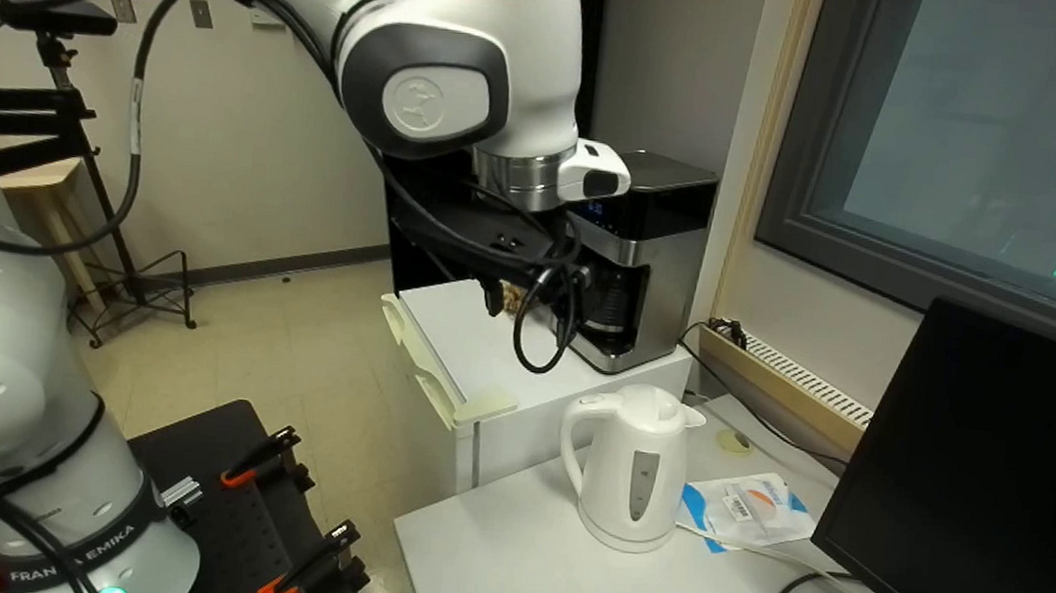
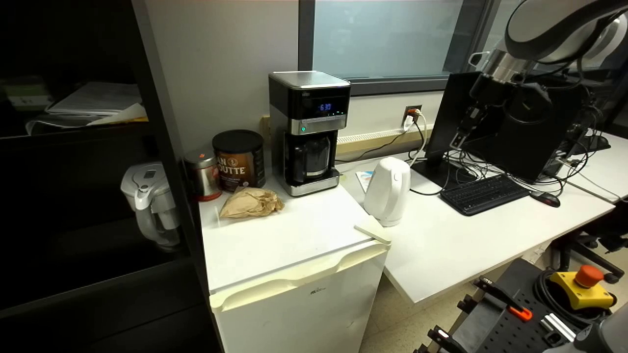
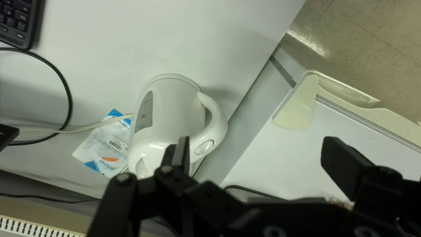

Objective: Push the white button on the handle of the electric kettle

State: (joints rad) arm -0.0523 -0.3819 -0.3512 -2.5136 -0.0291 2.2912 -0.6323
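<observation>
The white electric kettle [image 1: 612, 492] stands upright on the white desk in both exterior views [image 2: 379, 196], and its body shows in the wrist view [image 3: 174, 108]. Its loop handle [image 1: 570, 441] faces the fridge side and also shows in the wrist view [image 3: 219, 126]. The white oval button [image 3: 204, 147] sits on top of the handle; I can make it out in the second exterior view. My gripper [image 3: 256, 149] is wide open and empty, above and apart from the kettle. One finger overlaps the kettle's lid edge in the wrist view. It also shows in both exterior views [image 1: 532, 311] [image 2: 458, 141].
A white mini fridge [image 2: 289, 240] stands beside the desk, bearing a coffee machine [image 2: 309, 105], a paper bag [image 2: 251, 202] and a dark can [image 2: 239, 162]. A packet [image 1: 747, 507] and cord lie by the kettle. A monitor [image 1: 984, 483] and keyboard [image 2: 483, 193] are on the desk.
</observation>
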